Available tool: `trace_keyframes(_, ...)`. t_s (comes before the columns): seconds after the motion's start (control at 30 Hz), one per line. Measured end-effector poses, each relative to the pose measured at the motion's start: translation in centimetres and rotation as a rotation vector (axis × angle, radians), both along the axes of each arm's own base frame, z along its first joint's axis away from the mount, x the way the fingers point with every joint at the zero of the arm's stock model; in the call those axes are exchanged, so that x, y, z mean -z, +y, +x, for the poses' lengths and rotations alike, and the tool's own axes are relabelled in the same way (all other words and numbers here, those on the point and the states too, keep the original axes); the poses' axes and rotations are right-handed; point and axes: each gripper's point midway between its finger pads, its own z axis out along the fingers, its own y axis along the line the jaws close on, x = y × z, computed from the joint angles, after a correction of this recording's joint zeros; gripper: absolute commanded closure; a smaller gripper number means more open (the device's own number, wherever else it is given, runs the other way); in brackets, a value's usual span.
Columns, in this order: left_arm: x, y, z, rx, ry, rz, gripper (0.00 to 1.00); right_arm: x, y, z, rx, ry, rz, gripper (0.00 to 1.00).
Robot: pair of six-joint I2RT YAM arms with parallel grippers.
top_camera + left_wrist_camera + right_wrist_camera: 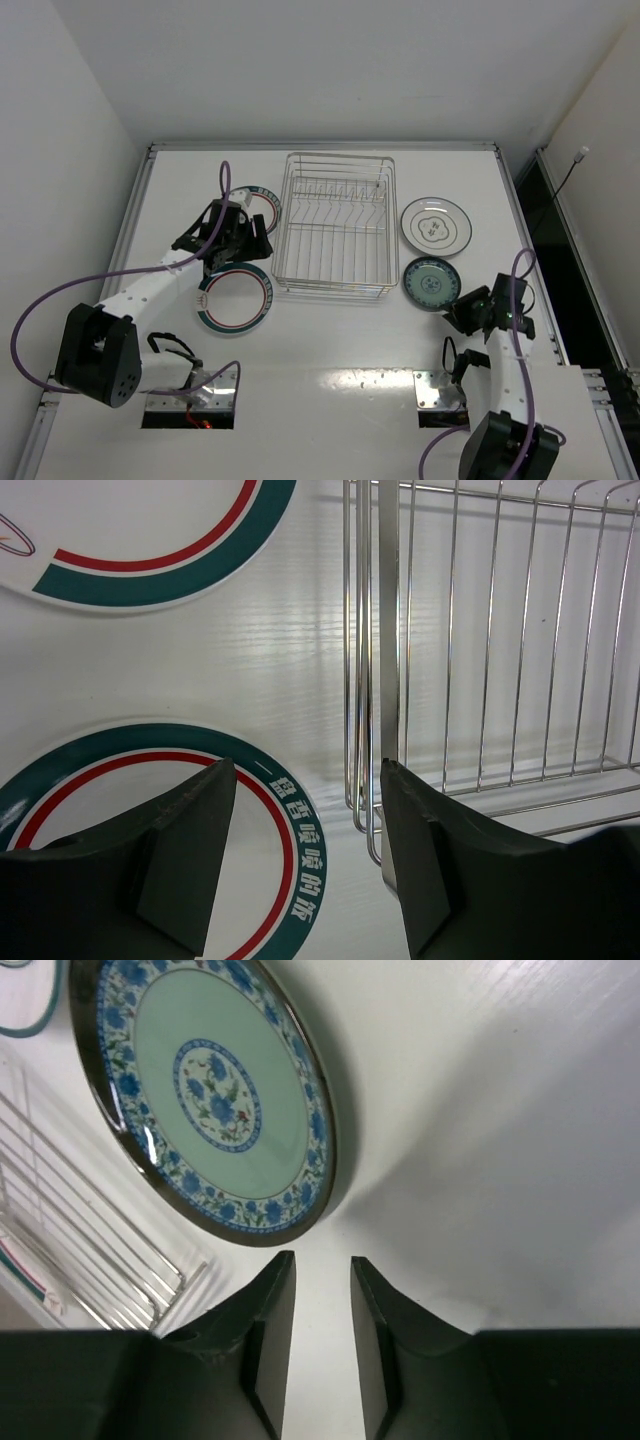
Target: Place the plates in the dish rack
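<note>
So no plate stands in the dish rack [388, 630] yet; the step is the first pick-up. L gripper [308, 780] is spread wide and empty, w/ a ringed plate [100, 780] just under its left finger and the rack wall beside the right one. R gripper [322, 1270] (parted only a little, empty) has the teal plate [215, 1090] just ahead. Next, I think, L must take the plate rim w/o catching wire.

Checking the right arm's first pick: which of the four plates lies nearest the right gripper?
The small teal-blue flowered plate, just ahead of the right gripper. The dark-rimmed white plate sits farther back; both green-and-red ringed plates lie left of the dish rack.
</note>
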Motion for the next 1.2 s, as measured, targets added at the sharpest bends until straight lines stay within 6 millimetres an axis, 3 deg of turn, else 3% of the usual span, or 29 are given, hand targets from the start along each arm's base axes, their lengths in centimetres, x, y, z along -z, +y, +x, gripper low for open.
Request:
trace_keyframes(0.37, 0.0, 0.0, 0.0, 0.0, 0.0, 0.0, 0.43, 0.4, -0.1, 0.4, 0.095, 0.033, 0.04, 0.72)
trace_keyframes(0.63, 0.0, 0.0, 0.0, 0.0, 0.0, 0.0, 0.43, 2.4, 0.7, 0.0, 0.103, 0.148, 0.055, 0.67)
trace_keyframes(1.03, -0.3, -0.1, 0.2, 0.0, -0.007, -0.003, 0.43, 2.3, 0.0, 1.3, 0.114, 0.181, 0.009, 0.67)
trace_keyframes(1.1, -0.3, -0.1, 0.2, 0.001, -0.007, -0.003, 0.43, 2.4, -0.3, 1.5, 0.12, 0.188, -0.001, 0.73)
trace_keyframes(1.13, -0.3, -0.1, 0.2, 0.001, -0.007, -0.003, 0.43, 2.5, -0.5, 1.6, 0.123, 0.192, -0.01, 0.84)
trace_keyframes(1.2, -0.3, -0.1, 0.2, 0.001, -0.007, -0.003, 0.43, 2.9, -0.8, 1.5, 0.123, 0.205, -0.029, 0.97)
